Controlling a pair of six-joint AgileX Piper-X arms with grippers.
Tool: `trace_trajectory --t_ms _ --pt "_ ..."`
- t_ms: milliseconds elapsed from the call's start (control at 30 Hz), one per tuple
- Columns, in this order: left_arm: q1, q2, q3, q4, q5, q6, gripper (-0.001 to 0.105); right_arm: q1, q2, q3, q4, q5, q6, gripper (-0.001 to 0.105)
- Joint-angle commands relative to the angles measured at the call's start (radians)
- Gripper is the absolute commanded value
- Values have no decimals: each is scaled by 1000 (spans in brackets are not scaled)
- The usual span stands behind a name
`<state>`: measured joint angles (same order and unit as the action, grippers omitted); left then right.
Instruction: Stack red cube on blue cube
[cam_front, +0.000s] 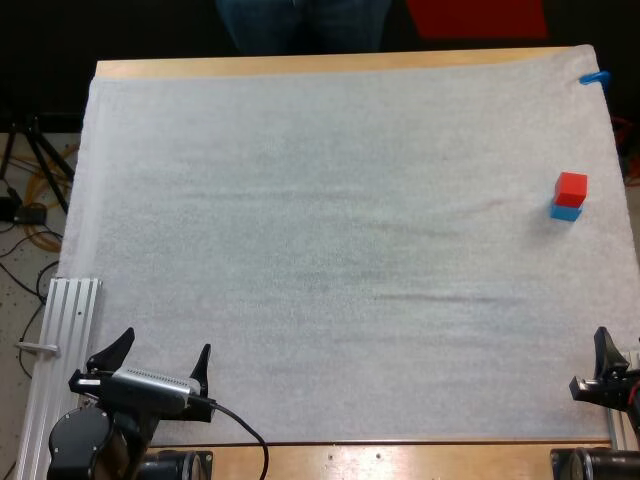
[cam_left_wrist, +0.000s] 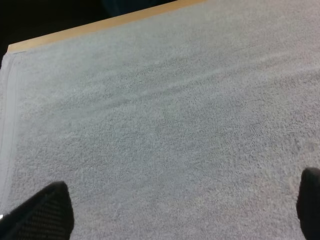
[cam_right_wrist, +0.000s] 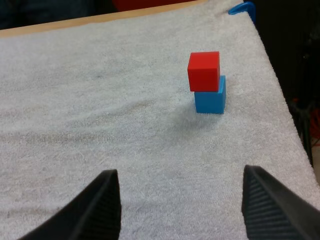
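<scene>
Left gripper (cam_front: 165, 345) sits at near-left corner of the white mat (cam_front: 330, 250), fingers spread wide, nothing btwn them; left wrist view has bare mat under it. Mid-mat holds nothing. Far right, near the mat's edge: red cube (cam_front: 571, 187) rests on top of blue cube (cam_front: 565, 211), touching. In right wrist view red (cam_right_wrist: 204, 70) overhangs blue (cam_right_wrist: 210, 100) a bit to one side, so not perfectly squared. Right gripper (cam_right_wrist: 178, 172) is at near-right edge, well apart from the stack, fingers apart & empty. Judgement: stack looks done. Best handling now is to keep both arms clear and not drag the mat, since an offset top cube could tip w/ a nudge.
</scene>
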<state>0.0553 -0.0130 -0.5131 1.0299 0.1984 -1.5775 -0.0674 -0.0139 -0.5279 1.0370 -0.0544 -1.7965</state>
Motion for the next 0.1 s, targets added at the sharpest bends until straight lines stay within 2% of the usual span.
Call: trace_trajectory --t_ms 0,67 --pt "1 -137 -2 -12 -4 -11 87 1 -37 -1 -1 -2 -2 52" --pt "1 -137 -2 -12 -4 -11 87 1 -37 -1 -1 -2 -2 52"
